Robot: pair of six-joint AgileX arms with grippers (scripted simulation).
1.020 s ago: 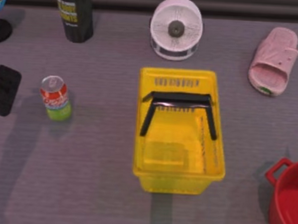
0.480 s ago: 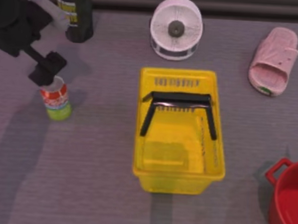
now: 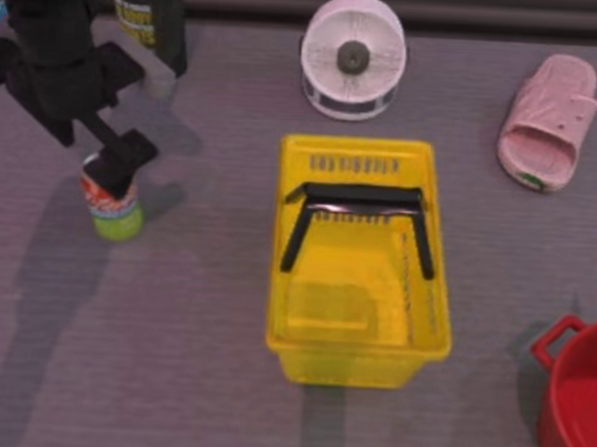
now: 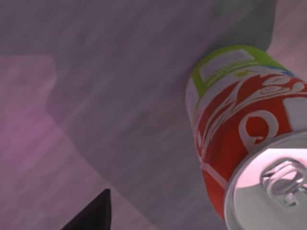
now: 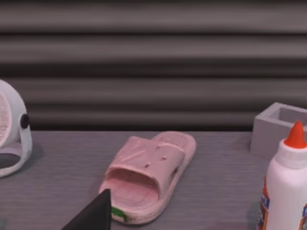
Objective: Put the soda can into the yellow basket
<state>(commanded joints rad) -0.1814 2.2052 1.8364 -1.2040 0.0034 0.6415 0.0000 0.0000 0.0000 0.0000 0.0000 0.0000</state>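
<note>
Left arm (image 3: 56, 66): matte black, blocky links, white cap at upper end; black gripper (image 3: 116, 164), pointed fingertip (image 4: 93, 215).

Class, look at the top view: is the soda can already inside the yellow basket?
No. The soda can stands on the table to the left of the yellow basket, under the left gripper.

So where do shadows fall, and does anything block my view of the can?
Top view: the left gripper covers the top of the red-and-green soda can, and a broad arm shadow runs down the grey table. Left wrist view: a shadow darkens the table beside the can; its silver lid is cut off at the edge.
</note>
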